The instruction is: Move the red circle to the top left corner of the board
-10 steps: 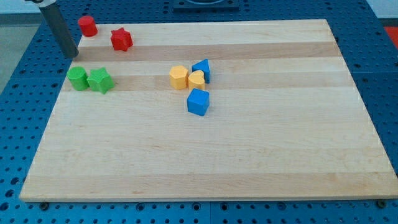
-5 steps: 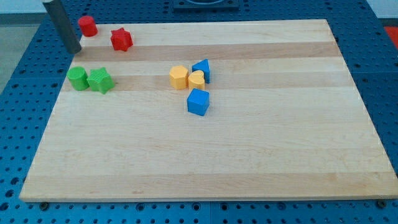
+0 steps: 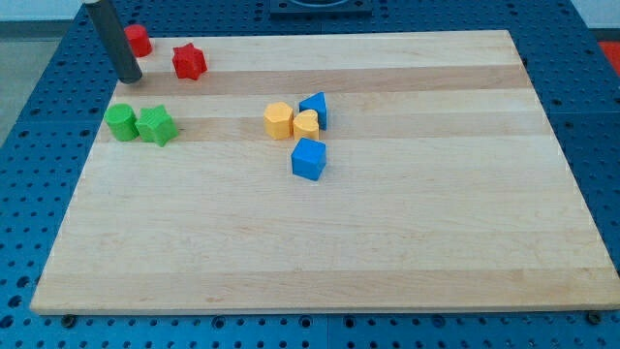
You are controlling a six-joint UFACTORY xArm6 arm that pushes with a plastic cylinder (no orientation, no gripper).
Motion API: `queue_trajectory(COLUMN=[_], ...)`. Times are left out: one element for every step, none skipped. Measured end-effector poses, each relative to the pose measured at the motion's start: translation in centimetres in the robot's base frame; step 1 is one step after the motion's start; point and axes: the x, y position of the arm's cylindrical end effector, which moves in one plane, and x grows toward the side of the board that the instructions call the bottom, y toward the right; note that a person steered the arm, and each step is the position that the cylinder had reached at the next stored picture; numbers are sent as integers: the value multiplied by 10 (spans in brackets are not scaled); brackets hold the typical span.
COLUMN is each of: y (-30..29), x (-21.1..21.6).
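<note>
The red circle (image 3: 139, 40) sits at the board's top left corner, partly hidden behind my rod. My tip (image 3: 130, 79) rests on the board just below and left of the red circle, close to it; I cannot tell whether they touch. The red star (image 3: 189, 62) lies to the right of the tip. The wooden board (image 3: 387, 233) fills most of the view.
A green circle (image 3: 121, 122) and a green star (image 3: 156, 126) sit side by side below my tip. Near the board's middle, a yellow hexagon (image 3: 278, 120), a yellow heart-like block (image 3: 306, 125) and two blue blocks (image 3: 315, 108) (image 3: 309, 159) cluster together.
My tip has moved to the view's right and slightly up, from the board's left edge to just below the red circle. No block has moved.
</note>
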Motion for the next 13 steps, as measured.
queue_trajectory(y=[10, 22, 35, 40, 40, 39, 38, 39, 43, 41, 41, 41, 42], x=[-2, -2, -2, -8, -27, -50, -78, -90, -90, -90, -90, -90, -89])
